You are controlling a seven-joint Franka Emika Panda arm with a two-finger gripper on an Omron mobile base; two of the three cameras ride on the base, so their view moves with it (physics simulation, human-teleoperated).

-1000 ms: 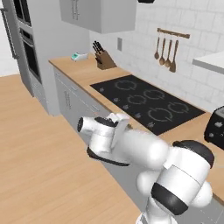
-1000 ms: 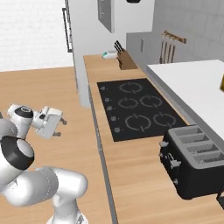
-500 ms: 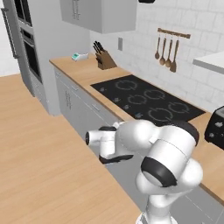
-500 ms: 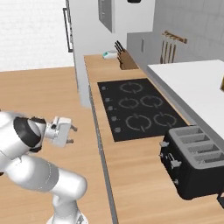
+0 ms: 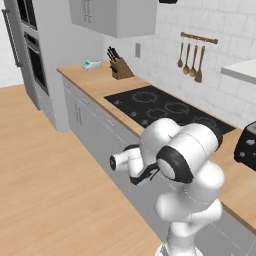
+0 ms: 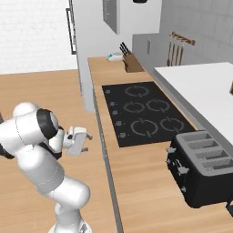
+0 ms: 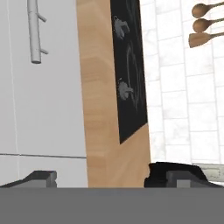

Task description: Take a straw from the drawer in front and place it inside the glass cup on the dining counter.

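Step in hand: the approach to the drawer (image 7: 48, 96), judged from how things lie. Nothing is fetched yet and the drawer front is shut flush.

Gripper (image 6: 85, 142): released, jaws spread wide, nothing between them. It hangs off the front edge of the worktop (image 7: 103, 87), level with the cabinet fronts and short of touching them. In the hand view the two fingertips (image 7: 41, 177) stand well apart at the bottom.

Ahead of the gripper:
- The pale-grey drawer front is straight ahead.
- Its silver bar handle (image 7: 35, 30) lies ahead and off to the side of one fingertip, not between the jaws.
- The wood worktop edge sits beyond the front, then the black cooktop (image 7: 129, 65), then tiled wall with wooden spoons (image 7: 205, 24).

Handle axis: the long axis runs parallel to the worktop edge, so level in the room. The hand view is rolled about a quarter turn, which makes it look upright there.

Straw: presumably inside the shut drawer, beyond the front panel ahead of the gripper. Which way it points and how its long axis lies cannot be told until the drawer is out.

Next move, my reading:
- Slide the gripper sideways along the front until the bar sits between the jaws, with the jaws set across the bar.
- Close on the bar and pull straight back from the cabinet.

Risk: a jaw tip may clip the bar's post.
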